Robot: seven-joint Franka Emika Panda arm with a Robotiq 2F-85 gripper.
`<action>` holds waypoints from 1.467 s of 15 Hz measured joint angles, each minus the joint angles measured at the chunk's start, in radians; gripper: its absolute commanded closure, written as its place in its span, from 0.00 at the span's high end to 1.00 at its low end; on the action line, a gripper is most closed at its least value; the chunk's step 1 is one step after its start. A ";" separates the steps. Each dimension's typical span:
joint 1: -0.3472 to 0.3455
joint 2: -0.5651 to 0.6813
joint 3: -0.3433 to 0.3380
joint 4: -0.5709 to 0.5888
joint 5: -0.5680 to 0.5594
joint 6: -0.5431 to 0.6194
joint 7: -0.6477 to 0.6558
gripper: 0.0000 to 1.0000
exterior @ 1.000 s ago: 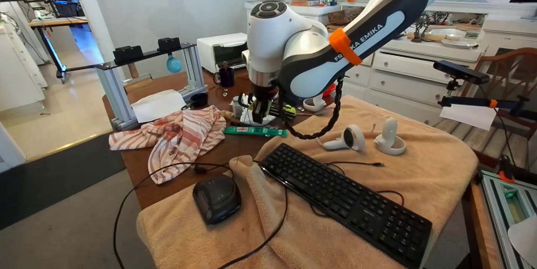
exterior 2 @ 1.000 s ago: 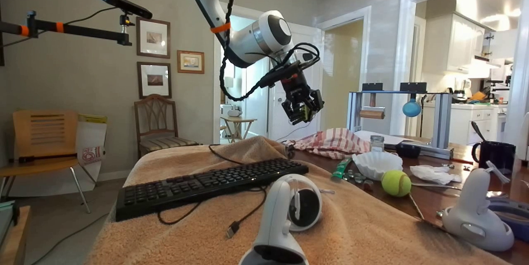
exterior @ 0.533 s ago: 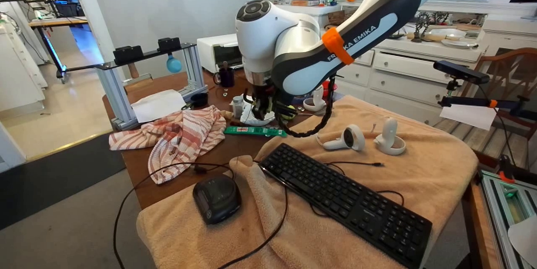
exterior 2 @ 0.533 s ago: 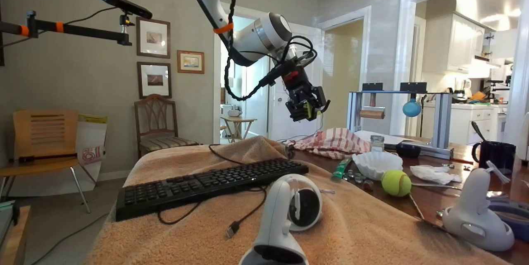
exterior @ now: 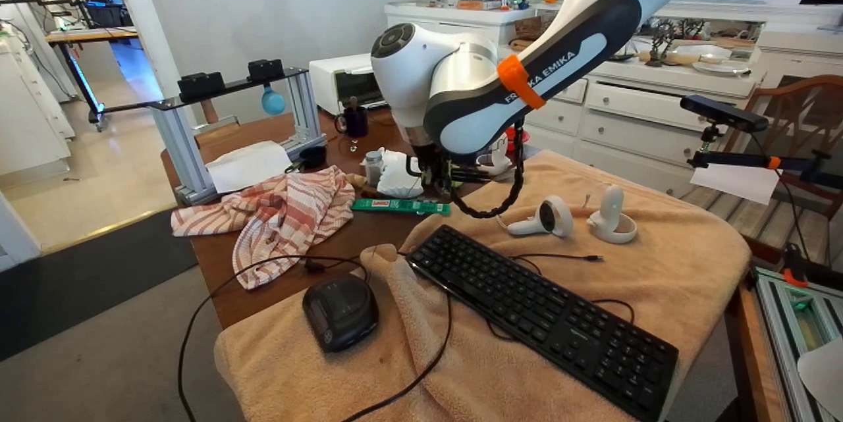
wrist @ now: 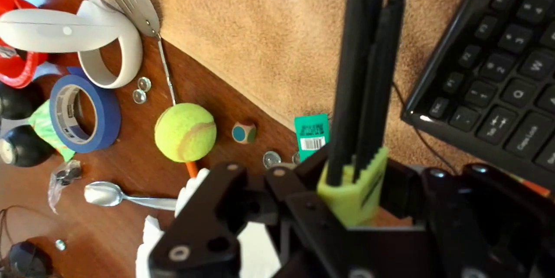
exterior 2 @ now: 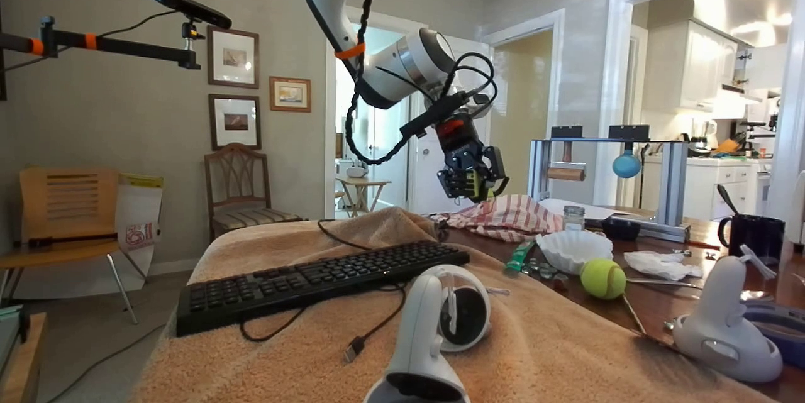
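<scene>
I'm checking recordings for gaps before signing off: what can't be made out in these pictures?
The yellow-and-black tool: in the wrist view, the gripper holding it covers part of its outline.
The red object: cut off by the wrist view's left edge, partly behind a white controller.
The green packet: in the wrist view, its print is too small and blurred.
The dark mug: in an exterior view, its wall hides the inside.

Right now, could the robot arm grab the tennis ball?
Probably not: the gripper looks shut on a yellow-green and black tool, so it would likely have to let go first. In the wrist view, nothing covers the tennis ball.
</scene>
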 measured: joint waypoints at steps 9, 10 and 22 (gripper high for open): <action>-0.158 0.075 0.072 -0.022 0.077 0.264 -0.271 0.03; -0.180 0.077 0.079 -0.033 0.097 0.315 -0.304 0.03; -0.261 0.078 0.089 -0.055 0.169 0.399 -0.502 0.03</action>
